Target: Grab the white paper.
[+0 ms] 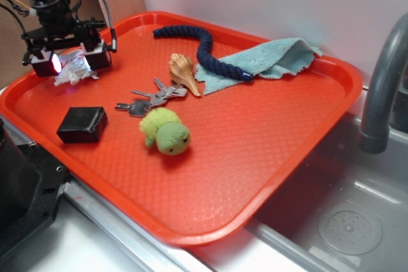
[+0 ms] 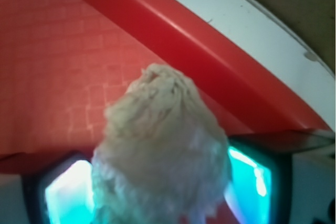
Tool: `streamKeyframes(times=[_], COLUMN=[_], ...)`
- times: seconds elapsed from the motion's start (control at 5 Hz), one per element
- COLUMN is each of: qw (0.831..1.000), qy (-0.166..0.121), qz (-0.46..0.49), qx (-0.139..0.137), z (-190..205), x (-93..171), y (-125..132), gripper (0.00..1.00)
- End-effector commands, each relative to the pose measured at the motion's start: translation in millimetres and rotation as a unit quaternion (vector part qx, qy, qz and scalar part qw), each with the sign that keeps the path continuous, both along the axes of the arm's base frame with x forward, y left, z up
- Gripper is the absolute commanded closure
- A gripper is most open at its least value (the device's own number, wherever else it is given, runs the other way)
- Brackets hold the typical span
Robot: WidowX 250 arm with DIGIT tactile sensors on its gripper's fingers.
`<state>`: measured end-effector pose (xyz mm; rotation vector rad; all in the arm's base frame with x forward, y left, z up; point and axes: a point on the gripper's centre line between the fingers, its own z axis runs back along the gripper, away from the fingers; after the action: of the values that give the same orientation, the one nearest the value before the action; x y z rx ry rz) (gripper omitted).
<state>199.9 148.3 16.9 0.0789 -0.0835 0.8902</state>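
White and crumpled, the paper (image 1: 74, 67) is a small wrinkled wad with an uneven outline, sitting at the far left corner of the red tray (image 1: 268, 151), close to the rim. In the wrist view the paper (image 2: 160, 150) fills the middle of the picture, its surface creased and fibrous, rising to a rounded top, with a bluish tint near its lower edges.

The gripper (image 1: 71, 62) hangs over that corner with its fingers (image 1: 44, 63) on either side of the wad. The jaws are open around the paper, and the pads do not grip it; in the wrist view the glowing fingers (image 2: 65, 195) flank it left and right. Whether the wad is off the tray or resting on it, I cannot tell.

Elsewhere on the tray lie a black box (image 1: 81, 125), a green plush toy (image 1: 167, 132), keys (image 1: 152, 99), a shell (image 1: 183, 72), a navy rope (image 1: 203, 44) and a teal towel (image 1: 268, 58). A grey faucet (image 1: 382, 87) stands to the right over a sink (image 1: 344, 208).
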Motion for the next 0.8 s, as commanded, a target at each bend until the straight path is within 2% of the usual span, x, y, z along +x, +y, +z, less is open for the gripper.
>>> streamKeyframes(times=[0.0,0.2,0.4,0.6], qw=[1.0,1.0,0.998,0.989], qy=[0.004,0.012,-0.003,-0.032], qz=[0.01,-0.004,-0.059,-0.144], qx=[0.006,0.003,0.013,0.015], z=[4.9,31.2,70.6,108.1], x=[-2.4,-6.0,-12.4,-16.8], y=[9.7,-2.5,-31.5,-60.4], gripper=[1.0,1.0,1.0,1.0])
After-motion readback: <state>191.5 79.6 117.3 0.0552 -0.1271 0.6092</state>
